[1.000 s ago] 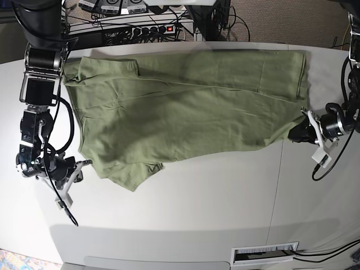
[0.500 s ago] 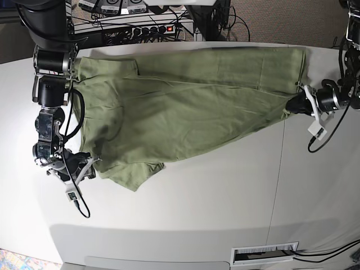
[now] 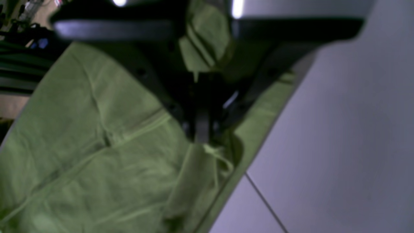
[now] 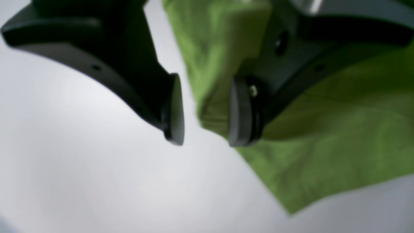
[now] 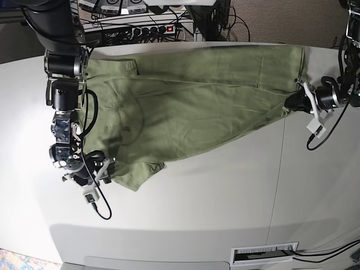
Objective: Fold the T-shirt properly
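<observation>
**Green T-shirt spread on the white table, one arm at each end**

The olive-green T-shirt [image 5: 191,107] lies on the white table [image 5: 214,202], spread across the far half of it. In the base view its hem end is on the right and the sleeves are on the left. One sleeve [image 5: 135,174] sticks out toward the near side and has many wrinkles.

The left gripper [image 3: 202,136] is at the hem corner, on the right side of the base view [image 5: 291,102]. Its jaws are pressed together and a small bunch of the green cloth is pinched between them. In the left wrist view the hem [image 3: 142,129] runs as a stitched line across the fabric, and the cloth edge meets a seam of the table at an angle.

The right gripper [image 4: 203,110] is at the sleeve side, on the left of the base view [image 5: 101,167]. Its two fingers stand apart with a clear gap. A fold of the T-shirt [image 4: 220,48] hangs between them, close to one pad [image 4: 239,110]. The blurred picture does not let me tell if they touch. The other pad [image 4: 174,110] is over bare table.
</observation>
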Available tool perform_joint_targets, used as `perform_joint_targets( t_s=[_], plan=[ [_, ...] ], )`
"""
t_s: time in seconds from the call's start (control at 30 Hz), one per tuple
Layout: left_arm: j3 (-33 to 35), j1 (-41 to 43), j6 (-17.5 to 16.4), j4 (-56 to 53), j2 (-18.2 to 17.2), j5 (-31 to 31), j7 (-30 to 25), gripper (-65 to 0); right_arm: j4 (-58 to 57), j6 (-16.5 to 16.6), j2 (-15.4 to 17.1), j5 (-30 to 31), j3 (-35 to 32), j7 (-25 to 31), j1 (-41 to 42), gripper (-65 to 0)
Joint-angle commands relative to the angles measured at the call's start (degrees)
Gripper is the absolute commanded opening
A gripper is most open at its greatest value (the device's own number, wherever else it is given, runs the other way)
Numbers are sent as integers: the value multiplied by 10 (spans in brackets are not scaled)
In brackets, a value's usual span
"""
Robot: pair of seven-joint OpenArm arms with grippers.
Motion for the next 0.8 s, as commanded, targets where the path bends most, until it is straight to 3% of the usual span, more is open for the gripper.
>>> perform_joint_targets(
  t_s=[0.0,0.23,0.5,0.63,0.77],
  plan=[
    [-5,-5,-1,7,-14,-8,-5,-650,-6,-2,5,1,2,18,28,-414],
    [-5,-5,-1,7,-14,-4,-5,-650,-38,-2,5,-22,2,15,45,-414],
    [-5,-5,-1,7,-14,-4,-7,-650,-56,-2,10,-21,2,-23,12,-414],
    [-5,-5,-1,7,-14,10,-16,-650,-56,12,13,-4,2,-68,0,-418],
    [-5,-5,-1,7,-14,11,-17,-650,-56,24,15,31,2,-110,-2,-547]
  ],
)
